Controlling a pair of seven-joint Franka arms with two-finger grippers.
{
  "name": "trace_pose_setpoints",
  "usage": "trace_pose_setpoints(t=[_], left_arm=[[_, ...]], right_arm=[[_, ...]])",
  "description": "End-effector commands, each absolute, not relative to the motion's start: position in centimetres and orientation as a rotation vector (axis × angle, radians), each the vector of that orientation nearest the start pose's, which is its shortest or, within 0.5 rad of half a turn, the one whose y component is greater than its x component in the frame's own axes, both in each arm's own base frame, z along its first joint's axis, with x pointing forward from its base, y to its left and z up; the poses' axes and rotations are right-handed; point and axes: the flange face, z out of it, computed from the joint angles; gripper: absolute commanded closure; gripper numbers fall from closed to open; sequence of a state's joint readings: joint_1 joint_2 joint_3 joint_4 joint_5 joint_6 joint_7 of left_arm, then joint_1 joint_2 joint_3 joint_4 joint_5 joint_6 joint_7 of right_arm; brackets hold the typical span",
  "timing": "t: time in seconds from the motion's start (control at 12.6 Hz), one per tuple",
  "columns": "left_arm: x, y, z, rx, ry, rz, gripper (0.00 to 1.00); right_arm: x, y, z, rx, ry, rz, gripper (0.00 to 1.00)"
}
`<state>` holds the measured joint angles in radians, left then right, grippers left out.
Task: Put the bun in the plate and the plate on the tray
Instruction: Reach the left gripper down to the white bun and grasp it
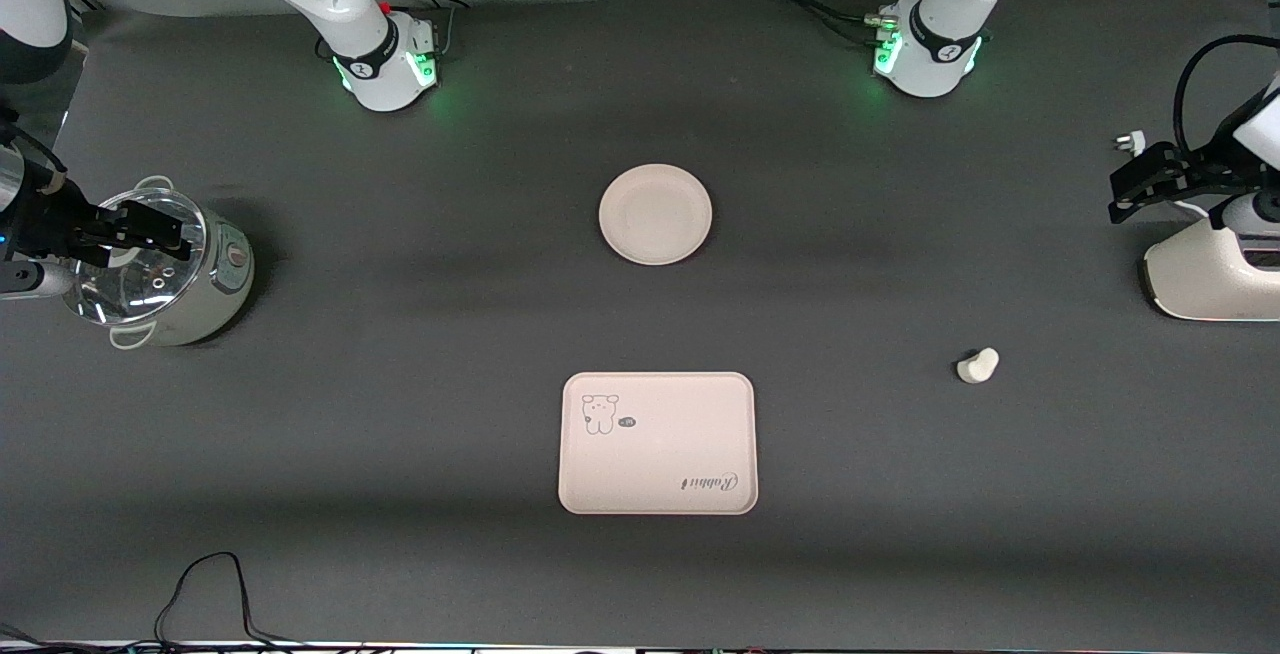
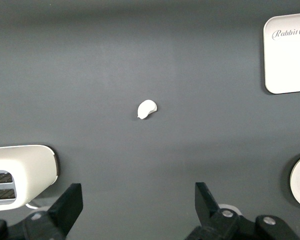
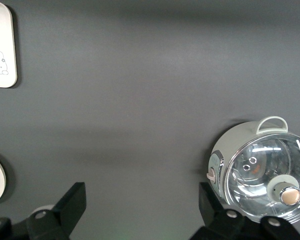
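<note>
Currently both arms wait at the counter ends, nothing gripped.

Left gripper hangs over the white toaster at the left arm's end; fingers spread wide, nothing between them. Right gripper hangs over the glass-lidded pot at the right arm's end; fingers spread as well, also empty.

Bun: lying bare on the counter, toward the left arm's end, well apart from plate and tray, nearer the front camera than the toaster. In the left wrist view the bun sits alone on the dark mat.

Plate: mid-counter, flat, nothing in it.

Tray: mid-counter, nearer the front camera than the plate, clear gap between the 2. Bear drawing at 1 corner, script lettering at the diagonal corner. Nothing on it.

Neither task step is done: bun not in plate, plate not on tray.
</note>
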<state>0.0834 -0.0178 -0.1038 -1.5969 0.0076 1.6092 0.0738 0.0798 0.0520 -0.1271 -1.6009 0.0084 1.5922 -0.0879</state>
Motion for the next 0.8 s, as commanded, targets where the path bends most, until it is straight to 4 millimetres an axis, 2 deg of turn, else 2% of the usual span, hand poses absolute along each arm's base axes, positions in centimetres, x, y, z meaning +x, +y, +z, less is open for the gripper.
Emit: trace_pose_setpoints(t=[0.0,0.16,0.24,0.32,0.48,0.64,0.72], left_arm=[[56.5,-0.8,61.7,-3.147,0.171,-0.011,0.0],[57.0,-0.8,60.9,-3.146,0.169,-0.008,0.0],[58.2,-0.9,58.6,-3.144,0.176,0.049,0.0],[59.7,-1.0,55.1,-3.148,0.183,0.102,0.0],[62.5,-1.0,46.3,-3.146,0.187,0.094,0.0],[62.7,-1.0,38.1,-3.117,0.222,0.03,0.0],[62.4,-0.9,35.0,-3.121,0.22,0.005,0.0]], right_arm=[[56.7,-2.6,58.6,-3.156,-0.052,0.103,0.0],[56.7,-2.6,58.6,-3.156,-0.052,0.103,0.0],[56.7,-2.6,58.6,-3.156,-0.049,0.103,0.0],[56.7,-2.6,58.4,-3.155,-0.049,0.108,0.0],[56.7,-2.6,58.4,-3.155,-0.052,0.108,0.0],[56.8,-2.6,58.4,-3.155,-0.049,0.108,0.0],[56.7,-2.6,58.3,-3.155,-0.049,0.11,0.0]])
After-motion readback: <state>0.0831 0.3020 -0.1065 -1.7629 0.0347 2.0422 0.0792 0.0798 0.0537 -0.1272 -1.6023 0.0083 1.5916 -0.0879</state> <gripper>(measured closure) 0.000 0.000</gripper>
